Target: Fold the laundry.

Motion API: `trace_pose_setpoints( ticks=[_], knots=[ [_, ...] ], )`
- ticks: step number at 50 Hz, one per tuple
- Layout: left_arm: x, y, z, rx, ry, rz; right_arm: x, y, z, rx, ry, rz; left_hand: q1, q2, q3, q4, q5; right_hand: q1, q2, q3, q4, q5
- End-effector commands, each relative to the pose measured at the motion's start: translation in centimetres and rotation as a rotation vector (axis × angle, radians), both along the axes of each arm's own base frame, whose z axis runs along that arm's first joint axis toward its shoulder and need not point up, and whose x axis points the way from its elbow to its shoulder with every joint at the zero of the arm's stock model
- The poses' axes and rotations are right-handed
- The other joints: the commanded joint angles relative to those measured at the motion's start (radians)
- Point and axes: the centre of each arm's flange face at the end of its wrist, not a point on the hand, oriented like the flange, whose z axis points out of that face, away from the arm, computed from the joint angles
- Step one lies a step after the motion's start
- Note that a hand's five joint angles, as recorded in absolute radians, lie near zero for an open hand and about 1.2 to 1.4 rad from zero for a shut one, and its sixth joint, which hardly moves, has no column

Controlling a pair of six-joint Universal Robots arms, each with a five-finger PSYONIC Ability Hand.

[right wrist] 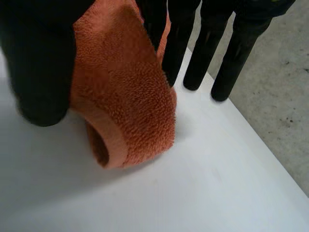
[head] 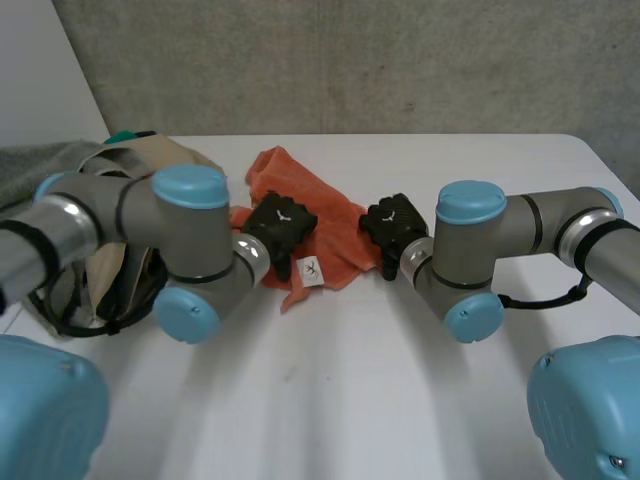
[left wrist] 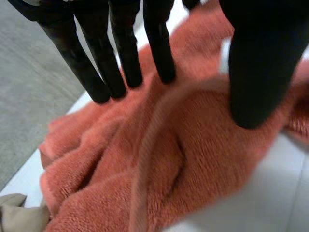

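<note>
An orange towel (head: pixel 305 215) lies crumpled in the middle of the white table (head: pixel 330 400), with a white tag (head: pixel 312 270) at its near edge. My left hand (head: pixel 280 228) is over the towel's left-middle part. Its straight fingers (left wrist: pixel 120 63) and thumb (left wrist: pixel 258 72) rest on the orange towel (left wrist: pixel 159 169), and a raised hem ridge runs between them. My right hand (head: pixel 395 225) is at the towel's right edge. There a looped fold of towel (right wrist: pixel 125 101) is pinched between its thumb (right wrist: pixel 36 67) and straight fingers (right wrist: pixel 181 43), just above the table.
At the table's far left lies a pile of other laundry (head: pixel 120 160), grey and beige, with a beige piece (left wrist: pixel 14 212) reaching close to the towel. The table's far edge (right wrist: pixel 256 140) runs just past my right hand's fingertips, with grey floor beyond.
</note>
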Motion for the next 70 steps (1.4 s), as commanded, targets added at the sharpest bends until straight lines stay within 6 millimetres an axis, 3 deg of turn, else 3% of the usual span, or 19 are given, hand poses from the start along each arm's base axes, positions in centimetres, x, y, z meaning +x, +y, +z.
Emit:
trace_pose_setpoints(
  ticks=[1, 7, 11, 12, 16, 23, 27, 32, 34, 42, 45, 46, 48, 50, 54, 58, 62, 67, 70],
  knots=[
    [-0.4, -0.2, -0.1, -0.012, -0.12, 0.022, -0.7, -0.1, 1.9, -0.02, -0.044, -0.02, 0.613, 0.672, 0.676, 0.67, 0.677, 0.588, 0.58, 0.59, 0.592, 0.75],
    [0.0, 0.5, 4.7, -0.044, -0.078, 0.071, -2.1, -0.2, 5.6, -0.045, -0.104, -0.064, 0.613, 0.672, 0.676, 0.67, 0.677, 0.588, 0.58, 0.59, 0.592, 0.75],
    [1.4, 1.1, 10.9, -0.098, 0.063, 0.124, -3.9, -0.3, 9.7, -0.085, -0.154, -0.129, 0.613, 0.672, 0.676, 0.67, 0.677, 0.588, 0.58, 0.59, 0.592, 0.75],
    [2.2, 1.5, 13.5, -0.12, 0.129, 0.142, -4.7, -0.3, 11.4, -0.102, -0.172, -0.149, 0.613, 0.672, 0.676, 0.67, 0.677, 0.588, 0.58, 0.59, 0.592, 0.75],
    [4.3, 3.2, 18.9, -0.159, 0.271, 0.175, -6.9, 0.2, 15.8, -0.142, -0.205, -0.188, 0.613, 0.672, 0.676, 0.67, 0.677, 0.588, 0.58, 0.59, 0.592, 0.75],
    [8.1, 6.1, 23.5, -0.162, 0.431, 0.201, -10.2, 2.2, 22.1, -0.182, -0.204, -0.221, 0.613, 0.672, 0.676, 0.67, 0.677, 0.588, 0.58, 0.59, 0.592, 0.75],
    [9.7, 5.7, 23.6, -0.139, 0.501, 0.238, -11.7, 3.3, 25.1, -0.264, -0.145, -0.189, 0.613, 0.672, 0.676, 0.67, 0.677, 0.588, 0.58, 0.59, 0.592, 0.75],
    [9.8, 4.2, 20.9, -0.057, 0.513, 0.257, -11.1, 3.7, 24.7, -0.297, -0.07, -0.088, 0.613, 0.672, 0.676, 0.67, 0.677, 0.588, 0.58, 0.59, 0.592, 0.75],
    [9.4, 3.5, 19.3, -0.016, 0.499, 0.259, -10.3, 3.8, 23.4, -0.272, -0.05, -0.041, 0.613, 0.672, 0.676, 0.67, 0.677, 0.588, 0.58, 0.59, 0.592, 0.75],
    [9.3, -0.8, 11.2, 0.143, 0.377, 0.411, -7.0, 3.9, 13.8, -0.06, 0.04, 0.114, 0.613, 0.672, 0.676, 0.67, 0.677, 0.588, 0.58, 0.59, 0.592, 0.75],
    [10.4, -1.9, 8.5, 0.201, 0.31, 0.524, -6.8, 3.8, 10.8, 0.02, 0.06, 0.119, 0.613, 0.672, 0.676, 0.67, 0.677, 0.14, 0.133, 0.142, 0.144, 0.302],
    [10.7, -1.9, 7.8, 0.221, 0.28, 0.556, -6.8, 3.9, 9.9, 0.05, 0.06, 0.117, 0.613, 0.672, 0.676, 0.67, 0.677, -0.24, -0.247, -0.237, -0.235, -0.078],
    [10.7, -1.6, 7.7, 0.238, 0.266, 0.56, -7.0, 3.9, 9.7, 0.067, 0.049, 0.102, 0.534, 0.594, 0.598, 0.592, 0.599, -0.507, -0.514, -0.504, -0.502, -0.345],
    [10.4, -0.9, 7.8, 0.262, 0.255, 0.532, -7.3, 4.0, 10.2, 0.086, 0.015, 0.071, 0.108, 0.167, 0.171, 0.166, 0.172, -0.589, -0.597, -0.587, -0.585, -0.428],
    [10.1, 0.4, 8.5, 0.27, 0.244, 0.473, -8.3, 3.8, 13.1, 0.098, -0.099, -0.019, -0.311, -0.251, -0.248, -0.253, -0.247, -0.631, -0.638, -0.629, -0.626, -0.469],
    [10.3, 1.7, 10.2, 0.209, 0.233, 0.43, -10.4, 4.1, 16.2, 0.13, -0.193, -0.147, -0.405, -0.346, -0.342, -0.348, -0.341, -0.634, -0.641, -0.632, -0.629, -0.472],
    [9.8, 3.0, 11.6, 0.114, 0.207, 0.365, -12.1, 4.4, 17.2, 0.181, -0.177, -0.237, -0.476, -0.417, -0.413, -0.418, -0.412, -0.634, -0.641, -0.632, -0.629, -0.472],
    [8.7, 3.4, 11.1, 0.001, 0.129, 0.278, -13.2, 4.2, 16.6, 0.23, -0.097, -0.276, -0.514, -0.455, -0.451, -0.457, -0.45, -0.634, -0.641, -0.632, -0.629, -0.472],
    [8.2, 3.0, 9.5, -0.038, 0.023, 0.243, -13.5, 3.1, 15.1, 0.211, -0.005, -0.261, -0.497, -0.437, -0.434, -0.439, -0.433, -0.602, -0.609, -0.599, -0.597, -0.44]
  ],
)
